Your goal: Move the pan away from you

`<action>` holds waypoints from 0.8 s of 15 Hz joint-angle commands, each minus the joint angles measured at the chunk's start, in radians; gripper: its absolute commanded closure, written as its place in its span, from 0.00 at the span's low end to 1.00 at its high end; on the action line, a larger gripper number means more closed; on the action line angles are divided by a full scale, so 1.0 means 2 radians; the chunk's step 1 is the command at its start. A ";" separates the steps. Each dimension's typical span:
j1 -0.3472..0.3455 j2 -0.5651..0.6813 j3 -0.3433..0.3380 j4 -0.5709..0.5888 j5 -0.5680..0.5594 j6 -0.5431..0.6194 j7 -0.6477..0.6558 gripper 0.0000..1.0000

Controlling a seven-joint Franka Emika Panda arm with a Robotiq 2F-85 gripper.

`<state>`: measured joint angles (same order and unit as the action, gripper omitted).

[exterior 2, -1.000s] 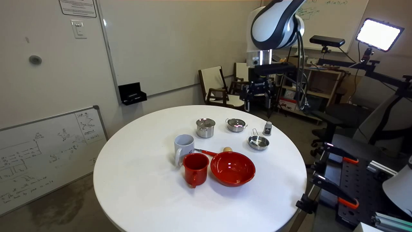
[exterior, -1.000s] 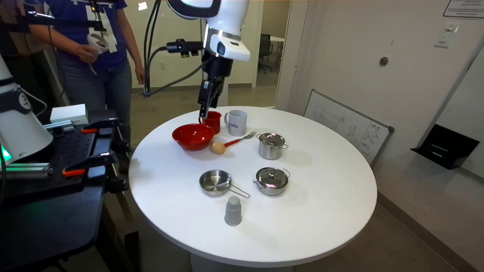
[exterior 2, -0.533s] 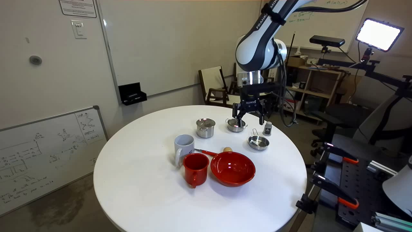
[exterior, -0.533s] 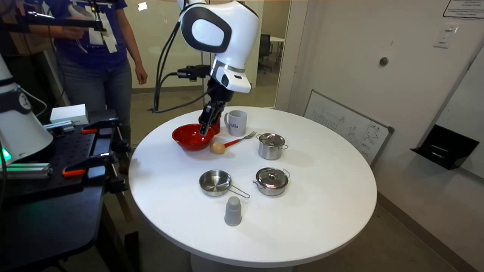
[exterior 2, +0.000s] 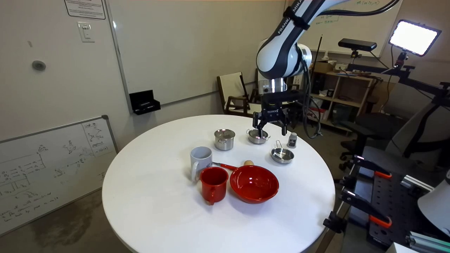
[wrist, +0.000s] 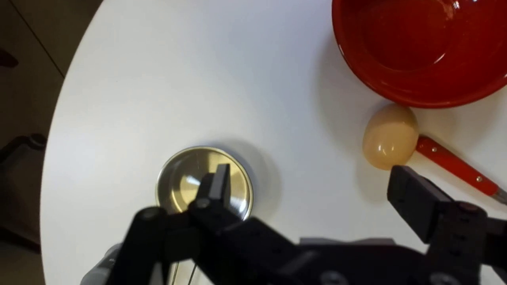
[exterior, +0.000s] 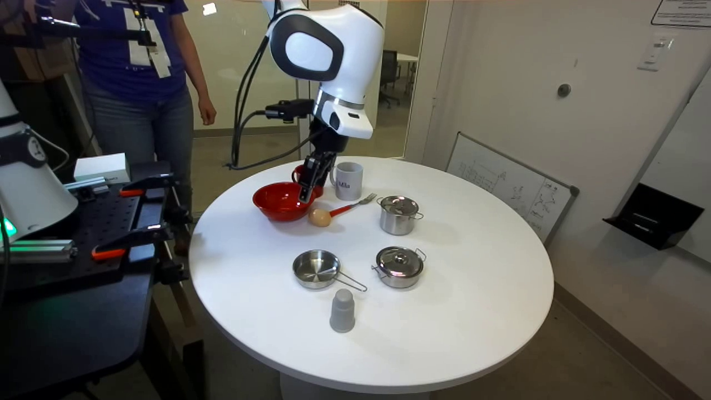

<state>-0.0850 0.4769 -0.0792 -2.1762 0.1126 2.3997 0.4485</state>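
The pan (exterior: 316, 269) is a small shallow round shiny silver pan with a thin wire handle. It sits upright on the white round table, and it also shows in an exterior view (exterior 2: 282, 155). In the wrist view the pan (wrist: 174, 178) is at lower left, partly covered by the left finger; its handle is mostly hidden by the gripper. My gripper (wrist: 311, 174) is open and empty, fingers pointing down, above the table between the pan and the egg. It also shows in both exterior views (exterior: 304, 197) (exterior 2: 272, 133), apart from the pan.
A red bowl (exterior: 283, 203), an egg (exterior: 320, 217) and a red-handled fork (exterior: 341, 210) lie near the gripper. A white mug (exterior: 349, 182) and red mug (exterior 2: 214, 184) stand beyond. A silver pot (exterior: 397, 216), squat silver container (exterior: 400, 268) and grey shaker (exterior: 343, 312) stand around the pan.
My gripper has come down toward the table over the last second, then shifted slightly in the last half second. It stays open. The pan and other objects have not moved.
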 commanded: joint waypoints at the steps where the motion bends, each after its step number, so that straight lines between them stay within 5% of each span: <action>1: 0.011 0.024 -0.021 -0.005 0.026 0.065 0.029 0.00; 12: 0.015 0.104 -0.036 -0.001 0.101 0.171 0.064 0.00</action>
<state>-0.0854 0.6507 -0.1288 -2.1877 0.2813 2.6942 0.5414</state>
